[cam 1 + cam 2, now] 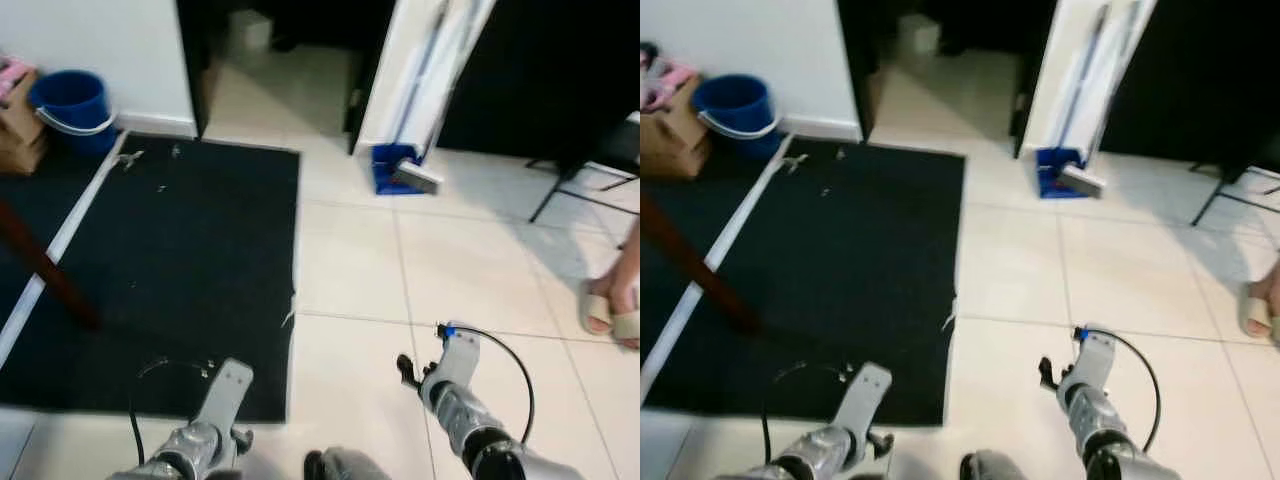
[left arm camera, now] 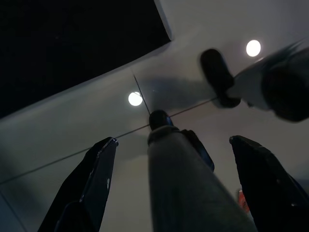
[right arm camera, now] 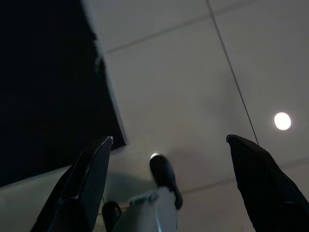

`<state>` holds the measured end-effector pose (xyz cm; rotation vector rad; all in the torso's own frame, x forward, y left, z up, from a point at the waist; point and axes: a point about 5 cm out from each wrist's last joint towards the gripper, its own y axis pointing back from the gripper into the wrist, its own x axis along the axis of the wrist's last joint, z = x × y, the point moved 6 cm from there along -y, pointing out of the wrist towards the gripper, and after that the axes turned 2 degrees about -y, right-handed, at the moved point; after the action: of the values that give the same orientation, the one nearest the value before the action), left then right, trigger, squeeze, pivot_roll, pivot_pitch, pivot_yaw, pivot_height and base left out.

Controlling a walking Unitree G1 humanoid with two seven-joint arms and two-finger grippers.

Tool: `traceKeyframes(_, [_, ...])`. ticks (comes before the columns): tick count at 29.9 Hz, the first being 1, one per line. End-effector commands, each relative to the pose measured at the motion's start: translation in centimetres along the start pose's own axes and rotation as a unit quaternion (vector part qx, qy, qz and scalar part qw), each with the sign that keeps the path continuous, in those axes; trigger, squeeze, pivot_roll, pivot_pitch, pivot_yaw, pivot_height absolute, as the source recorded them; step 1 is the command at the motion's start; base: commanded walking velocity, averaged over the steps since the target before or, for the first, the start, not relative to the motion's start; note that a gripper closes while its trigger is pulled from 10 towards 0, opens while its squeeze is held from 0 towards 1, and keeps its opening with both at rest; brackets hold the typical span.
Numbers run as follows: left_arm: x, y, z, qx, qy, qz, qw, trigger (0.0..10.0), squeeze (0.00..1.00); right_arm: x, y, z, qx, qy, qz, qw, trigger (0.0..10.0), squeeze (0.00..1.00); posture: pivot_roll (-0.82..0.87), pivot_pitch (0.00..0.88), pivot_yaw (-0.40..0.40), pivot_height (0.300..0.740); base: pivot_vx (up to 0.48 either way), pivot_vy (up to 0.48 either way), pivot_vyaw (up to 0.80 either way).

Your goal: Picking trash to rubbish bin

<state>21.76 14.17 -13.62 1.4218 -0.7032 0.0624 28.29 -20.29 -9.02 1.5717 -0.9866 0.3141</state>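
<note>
At your far left a blue bucket [image 1: 72,105] stands against the white wall beside a cardboard box [image 1: 20,125]. Small scraps of trash [image 1: 130,158] lie on the black mat's [image 1: 190,260] far edge near it. Your left gripper [image 2: 174,186] hangs low over the tile floor [image 1: 470,260], fingers spread apart and empty. Your right gripper [image 3: 169,186] hangs likewise, fingers apart. Farther off, a blue dustpan [image 1: 392,168] leans by the doorway; a person's sandalled foot [image 1: 612,312] shows at your right.
</note>
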Motion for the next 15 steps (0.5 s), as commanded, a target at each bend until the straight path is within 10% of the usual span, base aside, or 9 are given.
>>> traceKeyframes(1, [0.0, -0.2, 0.9, -0.005, -0.001, -0.004, 1.000, 10.0, 0.00, -0.5, 0.2, 0.7, -0.009, -0.002, -0.009, 1.000, 10.0, 0.00, 0.11, 0.106, -0.046, 0.740, 0.000, 0.000, -0.76])
traceKeyframes(11, [0.6, -0.4, 1.9, -0.009, 0.001, 0.000, 1.000, 10.0, 0.00, -0.6, 0.2, 0.7, -0.009, -0.003, -0.010, 1.000, 10.0, 0.00, 0.11, 0.106, -0.046, 0.740, 0.000, 0.000, -0.76])
traceKeyframes(15, [0.4, 0.0, 0.0, 0.000, 0.004, 0.001, 1.000, 10.0, 0.00, -0.6, 0.2, 0.7, -0.009, -0.004, -0.010, 1.000, 10.0, 0.00, 0.11, 0.106, -0.046, 0.740, 0.000, 0.000, -0.76])
